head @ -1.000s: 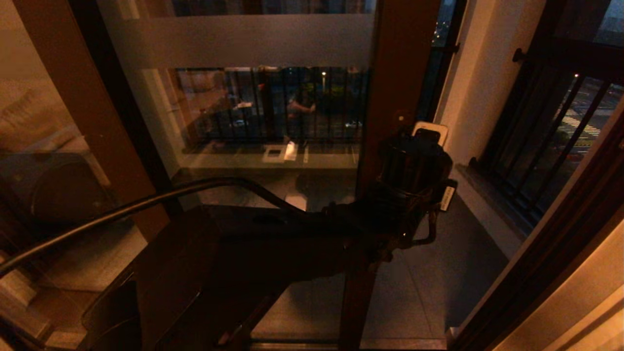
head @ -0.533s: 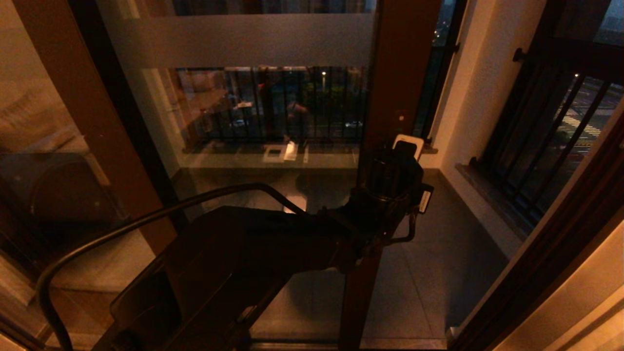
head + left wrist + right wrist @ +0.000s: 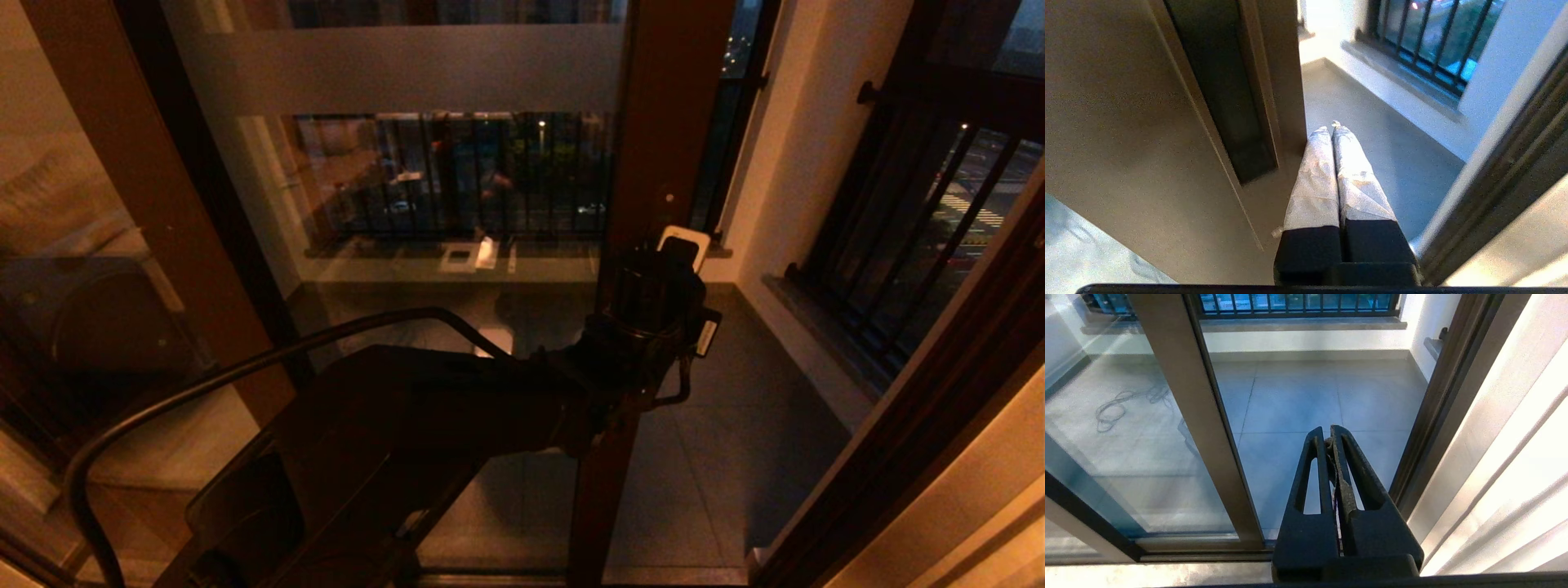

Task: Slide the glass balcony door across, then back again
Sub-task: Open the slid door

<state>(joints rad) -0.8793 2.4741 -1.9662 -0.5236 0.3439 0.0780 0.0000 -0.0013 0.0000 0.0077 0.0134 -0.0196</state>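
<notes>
The glass balcony door has a frosted band near its top and a dark reddish-brown stile at its right side. My left arm reaches across the glass to that stile, and its wrist hides the fingers in the head view. In the left wrist view my left gripper is shut, its white-taped fingers lying against the stile's free edge, just beside the dark recessed handle. My right gripper is shut and hangs low before the doorway, beside the stile.
An open gap lies between the stile and the dark right jamb, with the tiled balcony floor beyond. Barred windows line the balcony. A second brown frame stands at the left. A black cable arcs over my left arm.
My left wrist has moved left and a little down, closer in on the stile's edge, then held still. The door's stile stays where it was.
</notes>
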